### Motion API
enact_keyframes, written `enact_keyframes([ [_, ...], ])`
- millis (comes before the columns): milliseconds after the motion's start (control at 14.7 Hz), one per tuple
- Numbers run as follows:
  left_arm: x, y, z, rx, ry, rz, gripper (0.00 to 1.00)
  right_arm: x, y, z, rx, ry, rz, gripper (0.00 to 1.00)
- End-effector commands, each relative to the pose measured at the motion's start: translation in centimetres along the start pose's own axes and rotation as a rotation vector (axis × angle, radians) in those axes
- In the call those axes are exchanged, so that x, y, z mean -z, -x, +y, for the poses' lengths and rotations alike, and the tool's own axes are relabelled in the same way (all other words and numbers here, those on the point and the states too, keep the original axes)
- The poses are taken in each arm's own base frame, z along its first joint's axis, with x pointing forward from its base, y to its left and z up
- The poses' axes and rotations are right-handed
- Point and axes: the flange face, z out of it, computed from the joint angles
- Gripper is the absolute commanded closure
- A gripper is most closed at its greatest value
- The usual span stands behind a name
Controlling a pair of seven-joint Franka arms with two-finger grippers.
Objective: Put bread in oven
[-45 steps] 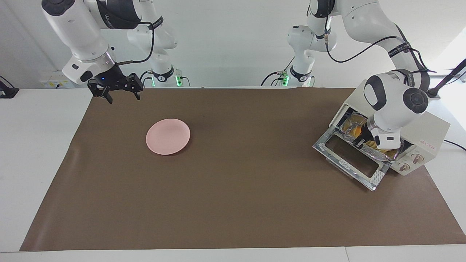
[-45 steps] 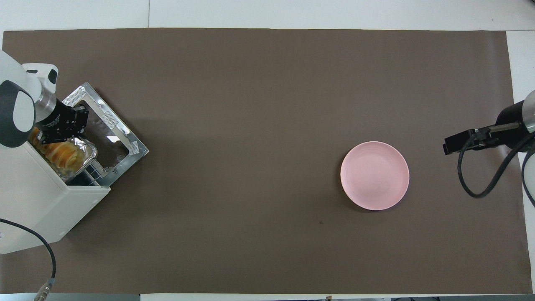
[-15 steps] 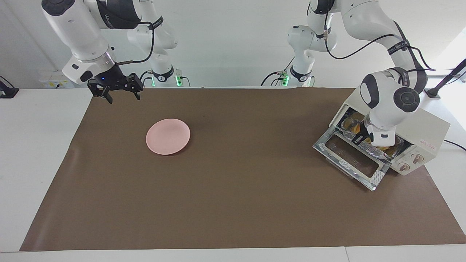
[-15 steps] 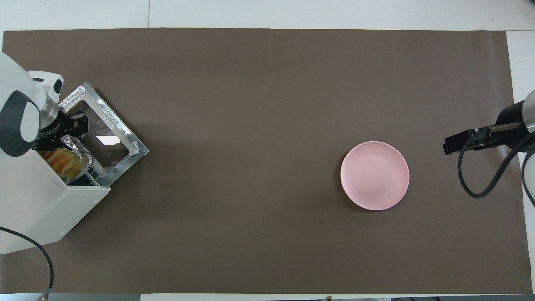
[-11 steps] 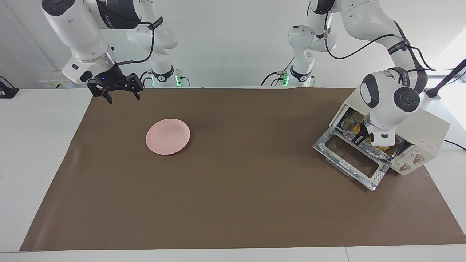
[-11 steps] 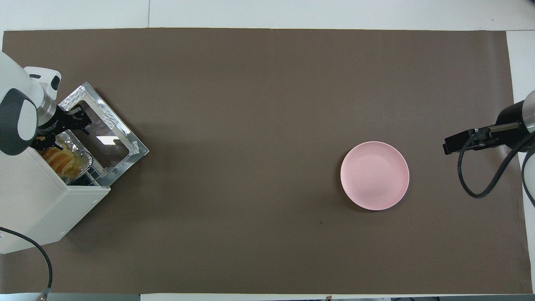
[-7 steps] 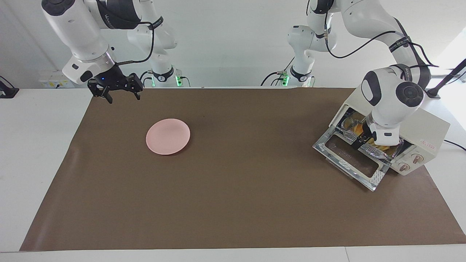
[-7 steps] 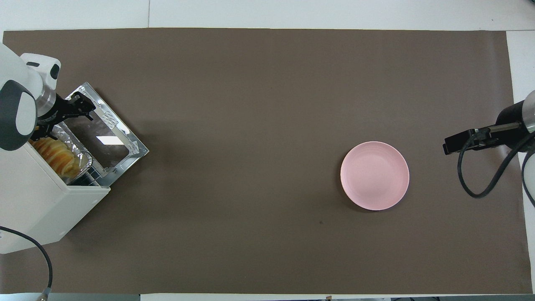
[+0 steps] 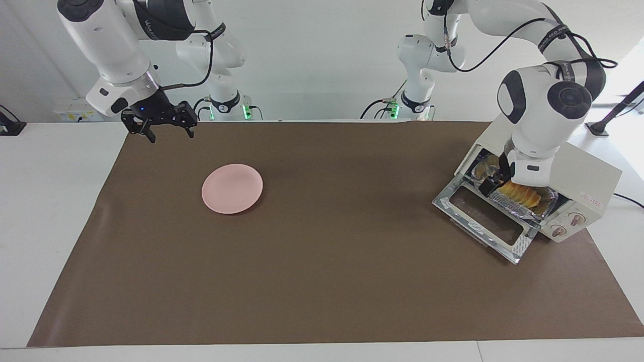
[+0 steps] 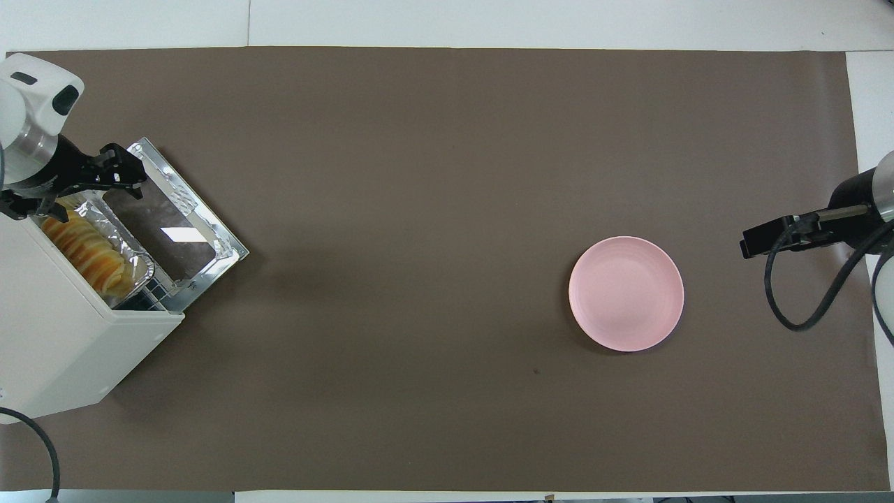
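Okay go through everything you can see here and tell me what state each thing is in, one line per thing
oven: door dropped open onto the table.
bread: lying in the foil tray, free of any hand.
foil tray: sitting on the oven rack.
pink plate: empty, flat on the table.
left hand: open, empty, over the oven's open front.
right hand: open, empty, waiting over the table edge.

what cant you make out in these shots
- Oven interior: in both views its own roof hides the depths, so how deep the foil tray and bread sit is unclear.
- Left gripper: the wrist covers much of it in the facing view.
- Right gripper, waiting over the table edge: the arm behind it is cut off at the overhead view's edge.
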Motion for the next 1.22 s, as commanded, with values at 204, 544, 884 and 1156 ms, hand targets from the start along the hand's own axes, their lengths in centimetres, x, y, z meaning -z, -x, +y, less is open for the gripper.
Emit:
enact_keyframes([
  [204, 4.2, 4.8, -4.6, -0.198, 0.069, -0.104, 0.0, 0.1, 0.5, 0.3, 0.016, 0.008, -0.004, 0.0],
  [544, 3.9, 6.7, -3.0, -0.26, 0.069, -0.151, 0.0, 0.1, 0.5, 0.3, 0.016, 0.008, -0.004, 0.0],
  [884, 4.5, 9.0, -3.3, -0.286, 0.081, -0.153, 0.0, 0.1, 0.5, 0.4, 0.014, 0.008, -0.002, 0.0],
  [1156, 4.6, 8.8, -3.1, -0.345, 0.099, -0.12, 0.0, 0.1, 0.5, 0.3, 0.017, 0.009, -0.002, 0.0],
])
